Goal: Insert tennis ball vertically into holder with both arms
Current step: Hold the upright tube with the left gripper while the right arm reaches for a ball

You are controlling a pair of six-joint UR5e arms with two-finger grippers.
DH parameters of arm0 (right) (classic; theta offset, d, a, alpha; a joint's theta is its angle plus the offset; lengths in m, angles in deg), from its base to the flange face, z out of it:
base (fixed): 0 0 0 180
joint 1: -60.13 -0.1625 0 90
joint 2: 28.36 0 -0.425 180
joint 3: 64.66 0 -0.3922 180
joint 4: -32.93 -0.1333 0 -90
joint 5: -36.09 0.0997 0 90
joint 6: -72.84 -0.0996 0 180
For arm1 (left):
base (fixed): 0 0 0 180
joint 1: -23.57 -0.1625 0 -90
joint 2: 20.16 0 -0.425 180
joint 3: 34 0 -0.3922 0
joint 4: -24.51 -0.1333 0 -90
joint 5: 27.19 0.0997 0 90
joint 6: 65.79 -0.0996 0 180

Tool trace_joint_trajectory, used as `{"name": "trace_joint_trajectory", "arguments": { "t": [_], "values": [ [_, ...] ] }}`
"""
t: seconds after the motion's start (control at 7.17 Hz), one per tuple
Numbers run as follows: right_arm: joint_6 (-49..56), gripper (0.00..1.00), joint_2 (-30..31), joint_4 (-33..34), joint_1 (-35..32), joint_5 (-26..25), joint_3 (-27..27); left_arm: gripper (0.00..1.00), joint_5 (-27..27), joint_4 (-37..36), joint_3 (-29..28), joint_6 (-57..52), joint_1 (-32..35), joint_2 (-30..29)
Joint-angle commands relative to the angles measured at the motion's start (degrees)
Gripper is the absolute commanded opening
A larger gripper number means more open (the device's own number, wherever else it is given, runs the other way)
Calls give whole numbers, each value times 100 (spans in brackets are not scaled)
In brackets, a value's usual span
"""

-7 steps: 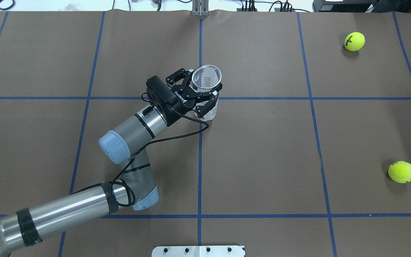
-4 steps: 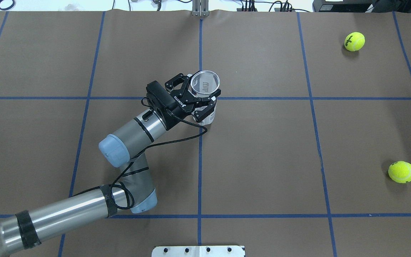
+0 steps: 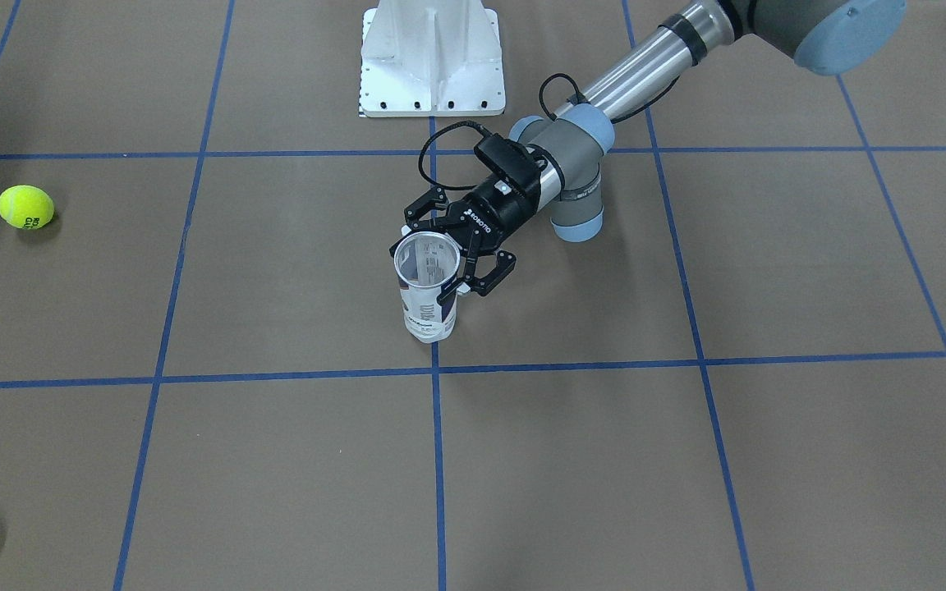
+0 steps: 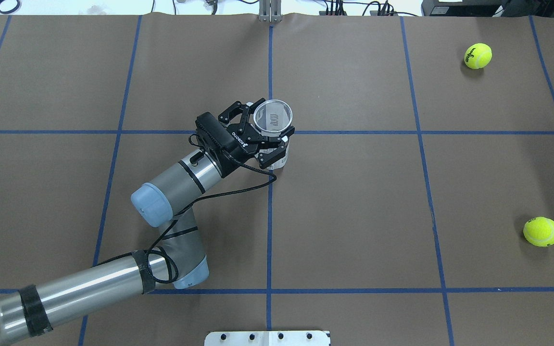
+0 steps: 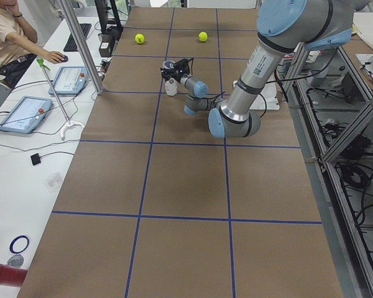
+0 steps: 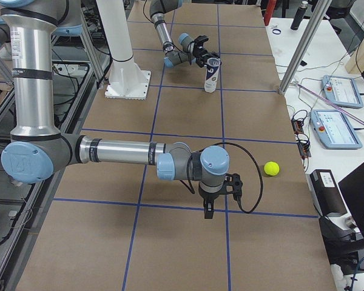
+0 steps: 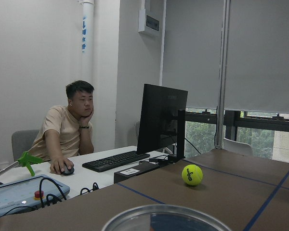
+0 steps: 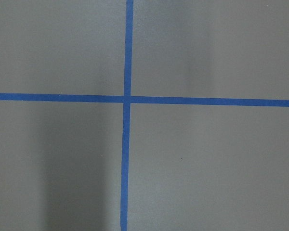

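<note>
The holder (image 4: 273, 117), a clear can with a white and navy label, stands upright with its open mouth up near the table's middle; it also shows in the front view (image 3: 429, 304). My left gripper (image 4: 268, 136) is open around the holder from the side, just under the rim (image 7: 164, 217). Two yellow-green tennis balls lie far to the right, one at the back (image 4: 478, 55) and one nearer (image 4: 541, 231). My right gripper (image 6: 221, 203) shows only in the right side view, low over the table near a ball (image 6: 271, 168); it is open.
The white pedestal (image 3: 432, 57) stands at the robot's base. Blue tape lines (image 8: 127, 98) grid the brown table. An operator (image 7: 67, 130) sits at a side desk with a monitor and tablets (image 5: 25, 113).
My left gripper has moved the holder a little to the left and toward the robot. The balls have not moved.
</note>
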Motion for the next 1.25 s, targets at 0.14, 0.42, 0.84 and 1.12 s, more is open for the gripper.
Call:
{"name": "trace_joint_trajectory", "arguments": {
  "t": [0.14,0.42,0.84,1.12],
  "values": [
    [-8,100,0,-108,19,16,130,98,-8,-35,16,-5,-15,-5],
    [-1030,100,183,-152,481,25,724,98,1,-70,25,-5,-24,-5],
    [-3436,100,1156,-1679,1824,-54,1651,98,1,-79,34,-5,-15,-14],
    [-4820,100,1738,-3092,2975,-797,1652,98,1,-79,34,-5,-24,-14]
  ]
}}
